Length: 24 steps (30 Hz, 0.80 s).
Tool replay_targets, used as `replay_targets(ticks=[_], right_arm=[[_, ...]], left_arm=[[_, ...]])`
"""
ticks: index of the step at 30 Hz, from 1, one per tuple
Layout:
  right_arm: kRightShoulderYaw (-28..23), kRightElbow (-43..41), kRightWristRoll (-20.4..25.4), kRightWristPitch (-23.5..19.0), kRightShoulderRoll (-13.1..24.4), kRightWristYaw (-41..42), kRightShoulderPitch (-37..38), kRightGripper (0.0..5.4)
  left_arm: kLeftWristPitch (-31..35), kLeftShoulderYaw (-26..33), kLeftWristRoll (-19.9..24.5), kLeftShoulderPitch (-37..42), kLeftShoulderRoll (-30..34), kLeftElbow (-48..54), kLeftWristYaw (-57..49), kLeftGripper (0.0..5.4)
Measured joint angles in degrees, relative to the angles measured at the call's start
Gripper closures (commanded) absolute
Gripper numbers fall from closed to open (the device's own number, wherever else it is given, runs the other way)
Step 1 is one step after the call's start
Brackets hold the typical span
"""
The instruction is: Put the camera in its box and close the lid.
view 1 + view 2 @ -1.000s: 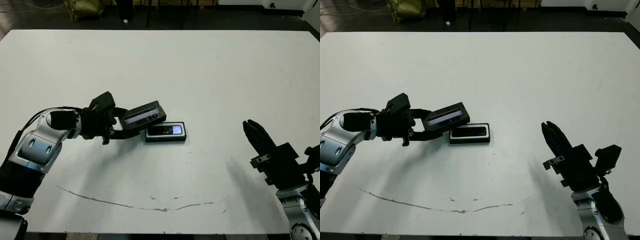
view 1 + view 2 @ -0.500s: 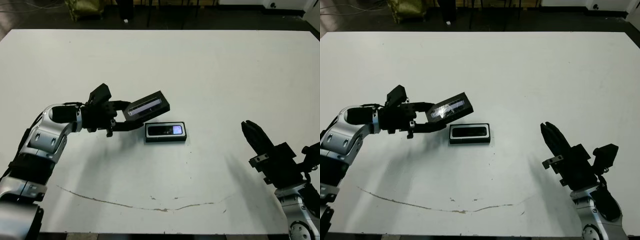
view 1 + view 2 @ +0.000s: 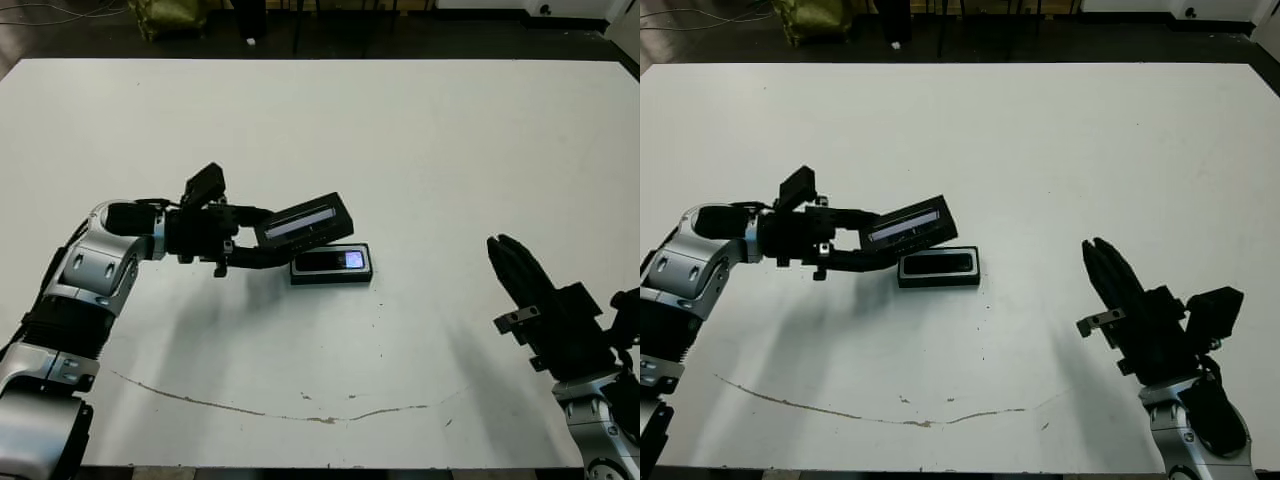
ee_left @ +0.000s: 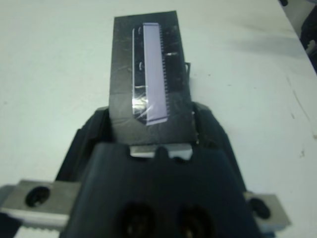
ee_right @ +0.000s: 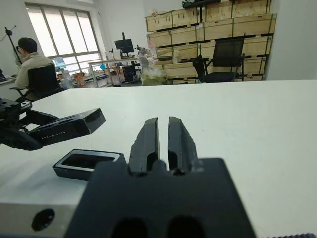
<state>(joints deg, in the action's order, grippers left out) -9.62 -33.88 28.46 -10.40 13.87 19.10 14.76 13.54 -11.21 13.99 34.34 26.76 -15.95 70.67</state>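
head stereo downward, wrist views close

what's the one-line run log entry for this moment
left gripper: shut on lid, held above box | camera: in box | right gripper: shut, idle

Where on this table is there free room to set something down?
The table is bare along the far side and between the box and the right gripper. It is crowded only left of middle, where the left gripper holds the lid above the box.

Left gripper (image 3: 262, 236) reaches inward, jaws clamped; right gripper (image 3: 515, 265) idles, jaws together.
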Motion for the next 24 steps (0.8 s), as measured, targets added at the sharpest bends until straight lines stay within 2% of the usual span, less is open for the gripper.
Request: replay_targets(ticks=[4, 13, 24], right_arm=[[0.0, -1.2, -0.4, -1.3, 0.3, -0.7, 0.2, 5.40], [0.1, -1.0, -1.1, -1.3, 1.0, -0.4, 0.1, 5.40], [0.1, 0.8, -1.1, -0.9, 1.2, 1.1, -0.3, 5.40]], left_arm=[[0.3, -0.5, -0.4, -0.3, 0.0, 1.6, -0.3, 3.07], [-5.0, -1.4, -3.2, -1.8, -1.1, 1.4, -4.3, 3.07], [-9.2, -2.9, -6.1, -0.7, -1.9, -4.8, -4.5, 3.07]])
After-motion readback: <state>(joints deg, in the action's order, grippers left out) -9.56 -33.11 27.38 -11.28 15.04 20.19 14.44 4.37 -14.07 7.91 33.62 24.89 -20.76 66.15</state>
